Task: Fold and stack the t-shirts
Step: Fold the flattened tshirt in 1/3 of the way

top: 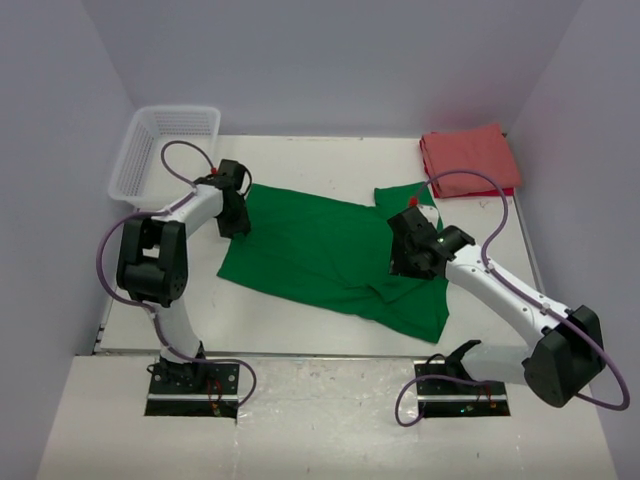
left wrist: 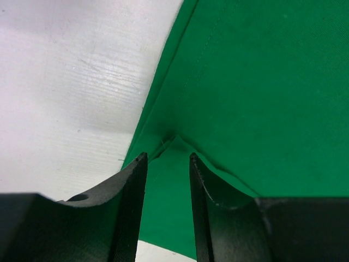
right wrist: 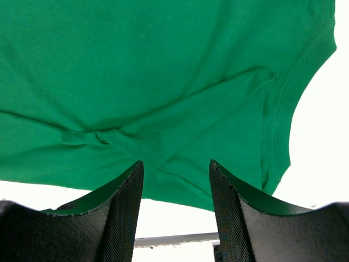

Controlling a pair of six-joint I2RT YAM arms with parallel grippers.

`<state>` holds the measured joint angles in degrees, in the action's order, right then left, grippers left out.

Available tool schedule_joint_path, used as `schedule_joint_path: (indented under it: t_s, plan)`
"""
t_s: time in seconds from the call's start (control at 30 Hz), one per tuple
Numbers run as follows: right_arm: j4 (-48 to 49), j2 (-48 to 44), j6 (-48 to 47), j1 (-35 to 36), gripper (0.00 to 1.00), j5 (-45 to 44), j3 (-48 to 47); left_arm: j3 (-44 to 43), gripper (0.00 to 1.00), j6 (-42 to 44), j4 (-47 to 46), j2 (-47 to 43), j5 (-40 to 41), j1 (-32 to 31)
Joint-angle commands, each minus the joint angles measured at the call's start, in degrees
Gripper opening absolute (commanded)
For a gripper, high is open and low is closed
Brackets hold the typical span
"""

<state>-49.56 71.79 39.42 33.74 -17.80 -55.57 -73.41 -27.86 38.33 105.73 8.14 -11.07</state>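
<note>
Since the green t-shirt (top: 320,255) is thin, limp cloth, it will weigh next to nothing, sag wherever it is not held and slide easily over the smooth worktop (top: 300,160). It lies opened out across the middle of that surface, skewed, with loose folds bunched toward 4 o'clock. The salmon-red t-shirt (top: 468,160) sits as a folded pad at about 1 o'clock, almost touching the green one's sleeve, and a white mesh basket (top: 140,165) stands at 10 o'clock.

The left tool (left wrist: 166,157) is down at the shirt's 9 o'clock edge. Its jaws stand narrowly apart, and a small peak of cloth is puckered up just ahead of the gap, beside the stitched side seam. The right tool (right wrist: 174,164) is over the 3 o'clock side, jaws wider apart and gripping nothing, with creased layers and a curved hemmed edge in front of it.

Good holds are probably the doubled, stitched parts, meaning seam, hem and sleeve edge, where the fabric has some body. A pinch on a single flat layer may slip out. Both sides ought to rise together, or the cloth will likely twist and drag
</note>
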Motion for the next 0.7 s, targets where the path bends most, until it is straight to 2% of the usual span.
schedule_joint_path:
  t_s: [0.0,0.43,0.5,0.53,0.67]
  plan:
    - [1.6,-1.9,0.2,0.1,0.53,0.3,0.4,-2.7,0.38,0.3,0.5,1.4,2.1,-0.2]
    - [2.0,-2.4,0.4,0.2,0.54,0.7,1.1,-2.7,0.35,0.1,0.3,4.0,0.8,-0.3]
    - [2.1,-2.3,0.4,0.2,0.54,0.7,1.5,-2.7,0.30,0.1,0.2,4.2,0.6,-0.3]
    - [2.4,-2.2,0.4,0.2,0.54,0.9,1.8,-2.7,0.23,0.0,0.2,4.2,0.6,-0.3]
    - [3.1,-2.0,0.8,0.1,0.54,1.2,2.8,-2.5,0.19,-0.3,-0.2,4.0,0.7,-0.4]
